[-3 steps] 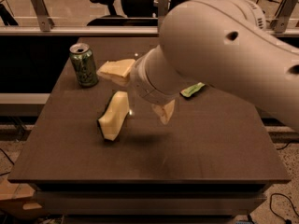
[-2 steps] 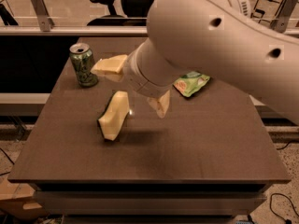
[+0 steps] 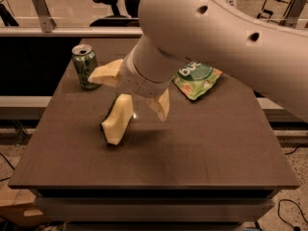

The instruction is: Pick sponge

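Four entries, one dark tabletop [image 3: 202, 148]. Green soda can [image 3: 84, 65], upright, far-left corner. Sponge [image 3: 117, 120], pale yellow with dark edge, propped on its side, left of centre. End effector [image 3: 134, 89], just above sponge, fingers spread apart, holding nothing. Green snack bag [image 3: 197, 78], right rear.

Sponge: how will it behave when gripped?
The sponge looks like foam, so it probably squashes and weighs little. It seems to stand on edge, so a nudge may tip it. The open end effector hangs just above it.
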